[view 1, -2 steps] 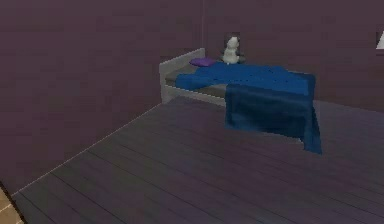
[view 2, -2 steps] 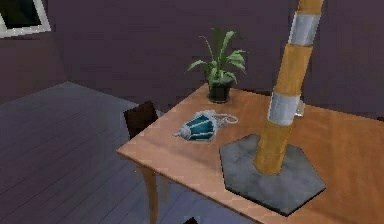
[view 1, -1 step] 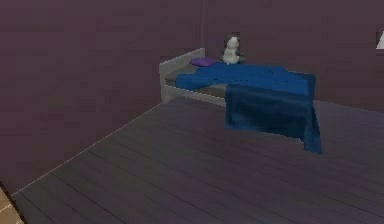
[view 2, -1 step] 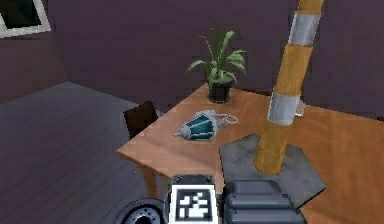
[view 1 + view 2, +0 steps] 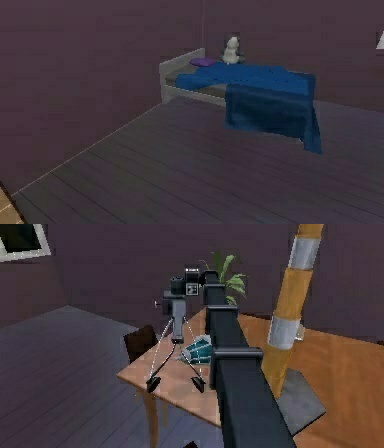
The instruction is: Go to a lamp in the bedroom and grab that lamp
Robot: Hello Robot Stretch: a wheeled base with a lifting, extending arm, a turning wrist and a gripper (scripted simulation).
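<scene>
Arm bar (image 5: 238, 384), dark and square, enters at the arm side view's 6 o'clock and runs up toward 12 o'clock over a wooden table (image 5: 345, 374). At 3 o'clock of the bar, just beside it, a tall column (image 5: 291, 299) banded orange and white stands on a grey base (image 5: 305, 402) on the tabletop; its top is cut by the upper edge. Gripper (image 5: 175, 384) noted at the bar's far end, left of two white squares (image 5: 190, 287): dark body uppermost, two thin fingers (image 5: 161, 359) pointing down toward 6 o'clock. Whether their tips are over or on the tabletop cannot be told. Jaw spread cannot be determined from these views. Whether anything is held cannot be told either, since the tabletop and a teal faceted object (image 5: 200, 349) lie at and behind the fingers. That object sits at 2 o'clock of the fingertips, between them and the bar; contact with either is not established. Which of the column and the teal object is the lamp cannot be settled from shape; both stand on this table. A dark chair (image 5: 134, 342) stands at 10 o'clock of the fingertips, against the table's edge. A potted plant (image 5: 226, 274) stands at 12 o'clock beyond the squares, before a purple wall. Forward view: dark plank floor (image 5: 150, 180) nearest; at 1 o'clock a grey bed (image 5: 190, 88) against the wall, a blue blanket (image 5: 270, 105) hanging down its near side, a purple pillow (image 5: 203, 62) and a small white figure (image 5: 232, 50) at its head.
</scene>
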